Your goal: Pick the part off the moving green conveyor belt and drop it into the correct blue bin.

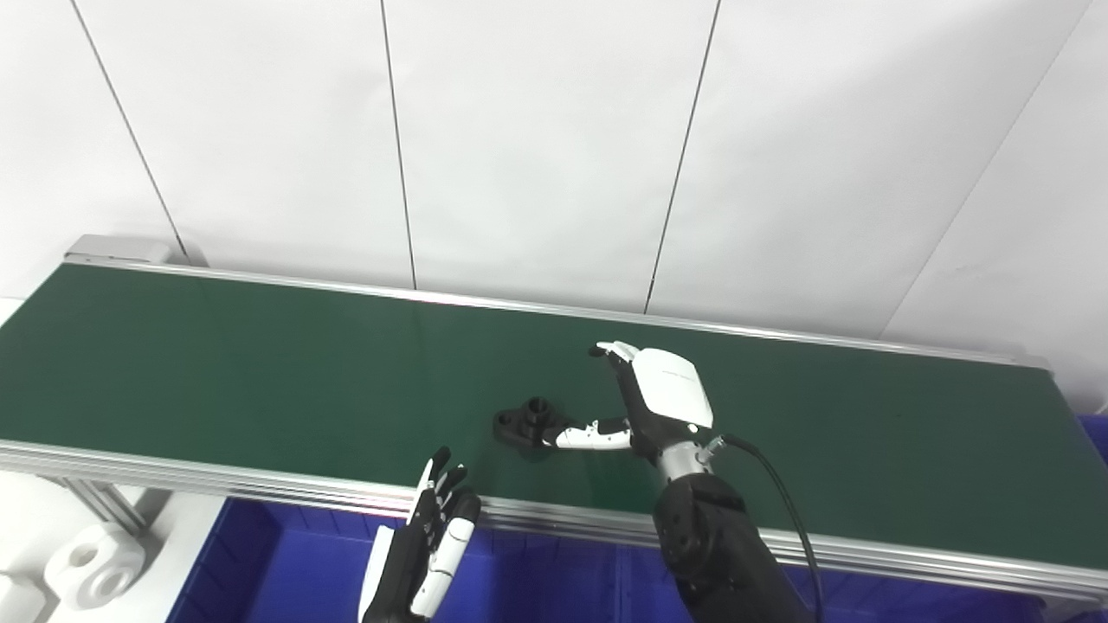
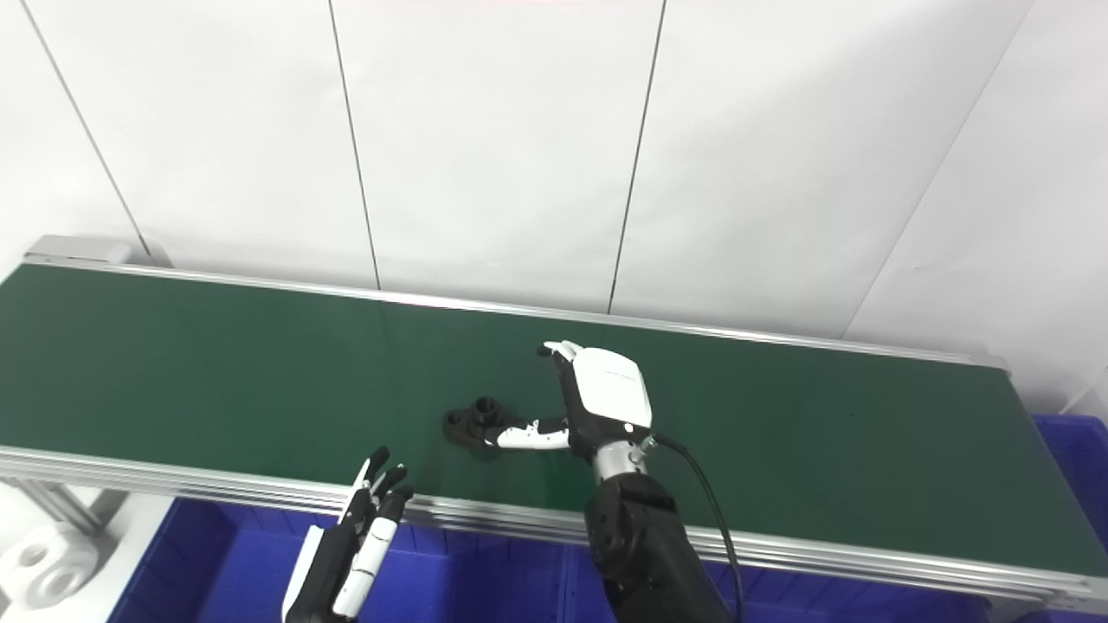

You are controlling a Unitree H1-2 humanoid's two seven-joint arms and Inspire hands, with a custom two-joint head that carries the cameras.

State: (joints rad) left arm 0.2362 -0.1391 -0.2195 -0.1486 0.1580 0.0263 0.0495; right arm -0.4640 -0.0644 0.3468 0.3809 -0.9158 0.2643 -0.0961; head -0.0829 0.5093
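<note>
The green conveyor belt (image 1: 260, 363) is supporting the part close to the near rail, above the blue bins (image 1: 286, 562). The right hand (image 1: 645, 394) is spreading open, thumb touching it; closing should probably track the belt. The left hand (image 1: 428, 541) is waiting open. The black flanged part (image 1: 525, 421) is lying flat, its short hub upright.

No legible text, labels, brand marks, numbers or signs are showing in either head view. Nothing printed is appearing on the white wall panels, and none on the conveyor belt (image 1: 260, 363).
</note>
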